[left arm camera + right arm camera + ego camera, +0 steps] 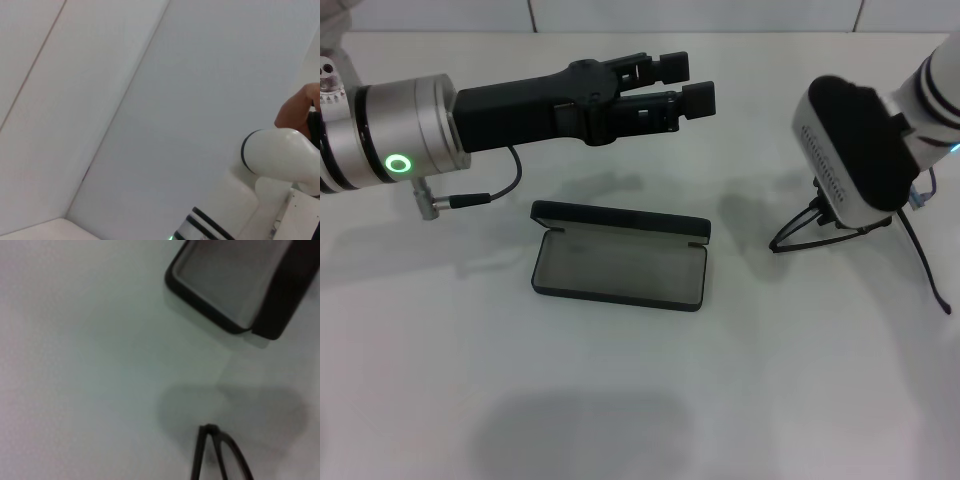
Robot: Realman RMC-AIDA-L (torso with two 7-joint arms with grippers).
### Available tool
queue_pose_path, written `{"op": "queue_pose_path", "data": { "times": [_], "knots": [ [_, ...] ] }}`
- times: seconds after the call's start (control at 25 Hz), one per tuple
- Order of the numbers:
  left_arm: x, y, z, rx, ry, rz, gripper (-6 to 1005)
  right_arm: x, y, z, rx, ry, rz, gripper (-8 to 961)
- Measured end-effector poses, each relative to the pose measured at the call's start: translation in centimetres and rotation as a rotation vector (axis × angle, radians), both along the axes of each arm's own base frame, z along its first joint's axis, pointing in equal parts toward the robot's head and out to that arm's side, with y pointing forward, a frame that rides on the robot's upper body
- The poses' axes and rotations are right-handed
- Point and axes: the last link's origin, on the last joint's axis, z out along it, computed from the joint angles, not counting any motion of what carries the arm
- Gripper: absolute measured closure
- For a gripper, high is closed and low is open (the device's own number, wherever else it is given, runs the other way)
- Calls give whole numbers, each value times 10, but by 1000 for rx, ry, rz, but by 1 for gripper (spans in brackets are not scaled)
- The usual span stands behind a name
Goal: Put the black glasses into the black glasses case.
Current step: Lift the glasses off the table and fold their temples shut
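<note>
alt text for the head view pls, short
An open black glasses case lies empty mid-table; the black glasses sit to its right, mostly hidden under the right tool. The left tool hangs in the air behind the case.

I work in what looks like a lab or test room. My bench is a plain white tabletop (pixel 620 400), bare but for the props set out for me. At twelve o'clock stands a white panelled wall (pixel 720 14), its seams showing, with no household furnishings anywhere in sight.
</note>
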Motion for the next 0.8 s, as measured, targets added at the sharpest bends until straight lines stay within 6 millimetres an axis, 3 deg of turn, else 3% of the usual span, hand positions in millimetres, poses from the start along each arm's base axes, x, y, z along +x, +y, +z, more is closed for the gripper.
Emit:
{"op": "queue_pose_path", "data": {
  "times": [0.24,0.36,0.48,0.64,0.72,0.76,0.8],
  "knots": [
    [-2,-1,0,-2,-1,6,143,-5,0,19,51,90,-57,825],
    [-2,-1,0,-5,-2,7,143,-6,-1,46,162,204,-99,839],
    [-1,-2,0,-4,-8,0,143,-1,-5,57,236,273,-137,839],
    [3,-7,2,9,-31,-52,143,5,-5,73,400,480,-246,839],
    [6,-11,4,17,-47,-99,143,11,-4,84,474,633,-336,839],
    [7,-12,4,17,-49,-112,143,17,-5,95,510,790,-420,839],
    [8,-12,3,16,-50,-123,143,17,-5,95,510,790,-420,839]
  ]
}}
